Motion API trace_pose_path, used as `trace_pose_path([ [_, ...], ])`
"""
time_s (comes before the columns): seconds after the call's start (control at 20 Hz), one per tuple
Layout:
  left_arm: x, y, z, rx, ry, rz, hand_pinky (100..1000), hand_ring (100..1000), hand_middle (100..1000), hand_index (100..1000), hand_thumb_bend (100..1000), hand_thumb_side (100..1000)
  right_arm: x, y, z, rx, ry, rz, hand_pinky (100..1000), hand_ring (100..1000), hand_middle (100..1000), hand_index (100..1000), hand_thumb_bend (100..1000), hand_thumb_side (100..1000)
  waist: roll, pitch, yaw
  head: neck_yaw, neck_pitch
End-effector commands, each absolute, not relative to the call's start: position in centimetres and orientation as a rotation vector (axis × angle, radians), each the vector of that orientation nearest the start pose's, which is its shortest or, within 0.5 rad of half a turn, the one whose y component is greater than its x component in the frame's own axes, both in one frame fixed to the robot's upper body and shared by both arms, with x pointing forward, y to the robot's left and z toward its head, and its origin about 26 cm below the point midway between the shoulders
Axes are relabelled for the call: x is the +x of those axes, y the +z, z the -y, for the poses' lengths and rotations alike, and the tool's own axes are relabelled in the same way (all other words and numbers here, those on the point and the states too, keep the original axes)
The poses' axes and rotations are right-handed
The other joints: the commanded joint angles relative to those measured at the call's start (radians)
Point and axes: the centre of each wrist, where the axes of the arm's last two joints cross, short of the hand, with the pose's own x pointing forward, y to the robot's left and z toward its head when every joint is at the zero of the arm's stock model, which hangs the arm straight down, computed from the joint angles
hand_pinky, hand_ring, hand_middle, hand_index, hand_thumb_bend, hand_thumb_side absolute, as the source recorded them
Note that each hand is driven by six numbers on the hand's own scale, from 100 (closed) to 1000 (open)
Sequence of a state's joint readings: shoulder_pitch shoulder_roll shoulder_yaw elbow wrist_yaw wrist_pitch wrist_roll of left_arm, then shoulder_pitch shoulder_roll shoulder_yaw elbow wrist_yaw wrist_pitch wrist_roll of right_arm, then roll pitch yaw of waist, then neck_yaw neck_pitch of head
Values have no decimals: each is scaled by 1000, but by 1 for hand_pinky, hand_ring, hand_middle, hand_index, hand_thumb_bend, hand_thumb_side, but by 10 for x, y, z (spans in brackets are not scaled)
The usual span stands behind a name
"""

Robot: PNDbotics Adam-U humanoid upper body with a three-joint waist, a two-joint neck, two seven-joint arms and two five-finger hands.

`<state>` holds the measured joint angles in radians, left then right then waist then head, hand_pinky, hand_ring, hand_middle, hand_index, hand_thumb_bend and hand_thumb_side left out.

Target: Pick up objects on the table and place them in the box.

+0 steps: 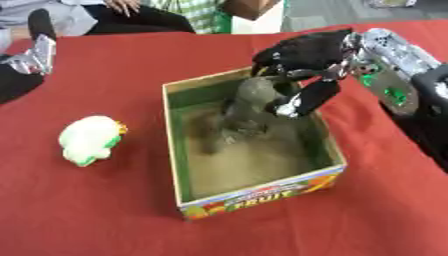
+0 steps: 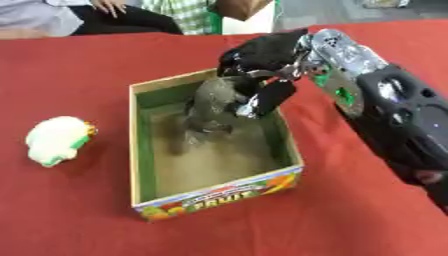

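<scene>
The table (image 1: pixel 96 215) is covered all over in a red cloth. An open cardboard box (image 1: pixel 260 196) with a green inside and a fruit print on its near wall stands near the middle. To its left, well apart, a white soft toy (image 1: pixel 87 139) with green and orange bits lies on the cloth.

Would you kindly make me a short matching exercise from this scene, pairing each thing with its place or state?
Things:
1. grey toy
2. white and green toy
3. right hand
4. box

Places or states:
A. lying on the red cloth, left of the box
B. open-topped, with a fruit label on its front
C. over the box's far right corner, fingers open beside a toy
D. let go inside the box

Pairs: 1-D, 2-A, 3-C, 4-B
</scene>
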<state>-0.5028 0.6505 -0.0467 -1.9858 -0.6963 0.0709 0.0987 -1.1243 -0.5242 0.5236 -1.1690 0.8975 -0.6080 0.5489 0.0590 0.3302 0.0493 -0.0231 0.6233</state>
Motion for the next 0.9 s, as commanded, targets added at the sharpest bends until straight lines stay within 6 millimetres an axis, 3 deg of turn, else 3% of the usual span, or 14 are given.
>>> trace_pose_path([
  [0.05, 303, 290, -275, -1702, 1090, -2852, 580, 713, 732, 840, 100, 536, 458, 289, 184, 789, -2798, -1167, 980, 1000, 892, 810, 331, 1000, 0, -19, 3, 0, -9],
  [0.3, 303, 289, -275, -1702, 1090, -2860, 581, 713, 731, 838, 100, 536, 466, 276, 187, 695, -2827, -1212, 1000, 1000, 882, 821, 338, 1000, 1, -17, 3, 0, -11],
  [0.5, 303, 288, -275, -1703, 1091, -2865, 581, 713, 731, 838, 100, 538, 466, 277, 189, 636, -2819, -1263, 1000, 1000, 876, 825, 354, 1000, 1, -17, 2, 1, -12],
  [0.9, 303, 288, -276, -1705, 1097, -2869, 581, 713, 730, 836, 100, 540, 454, 290, 182, 596, -2807, -1139, 1000, 1000, 1000, 1000, 576, 1000, -3, -20, -1, 3, -9],
])
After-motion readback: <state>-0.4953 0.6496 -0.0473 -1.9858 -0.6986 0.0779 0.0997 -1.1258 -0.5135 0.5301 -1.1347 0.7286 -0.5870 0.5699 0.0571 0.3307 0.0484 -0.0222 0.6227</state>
